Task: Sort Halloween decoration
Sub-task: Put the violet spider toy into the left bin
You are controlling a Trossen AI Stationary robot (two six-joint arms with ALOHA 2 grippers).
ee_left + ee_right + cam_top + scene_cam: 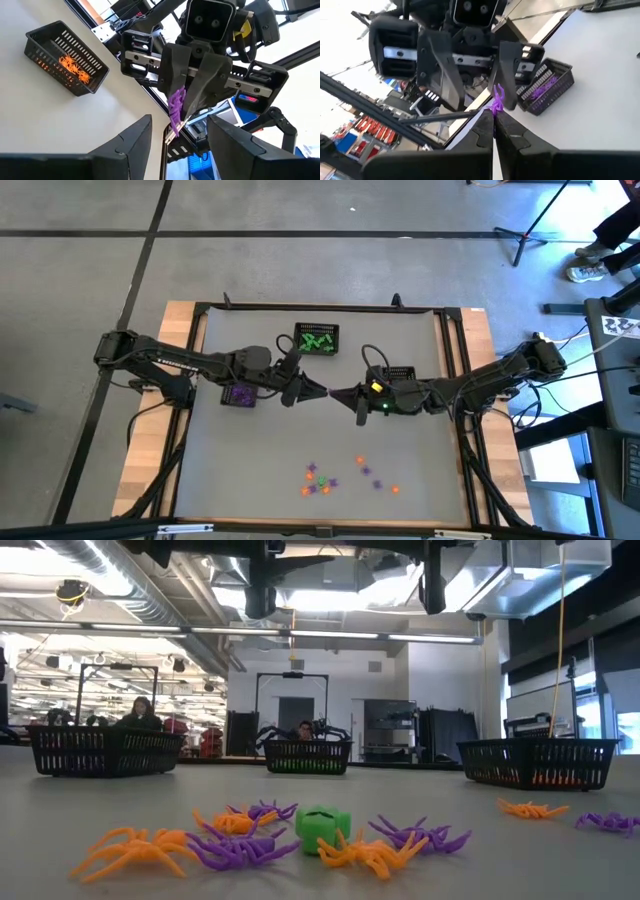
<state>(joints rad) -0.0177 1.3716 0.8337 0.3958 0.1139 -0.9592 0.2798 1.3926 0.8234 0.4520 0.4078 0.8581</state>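
Two sets of jaws meet tip to tip over the middle of the tabletop [250, 450] in the high view: the left jaws [322, 392] and the right jaws [336, 394]. Behind the left jaws sits a basket of purple trinkets [238, 394], beyond them a basket of green ones [317, 339], and behind the right jaws a third basket [398, 370]. Well apart from both, loose trinkets [325, 478] lie scattered near the front edge.

At tabletop height, orange spiders [135, 848], purple spiders [235, 848] and a green piece [322, 824] lie in front, the three baskets in a row beyond.

From the left wrist, the left jaws [177, 142] stand wide apart, and just ahead the right jaws [192, 97] pinch a purple spider [176, 106]. An orange-filled basket [67, 62] sits off to one side.

From the right wrist, the right jaws [495, 120] are closed on that spider [497, 100], which sticks up between the spread left fingers [507, 65].
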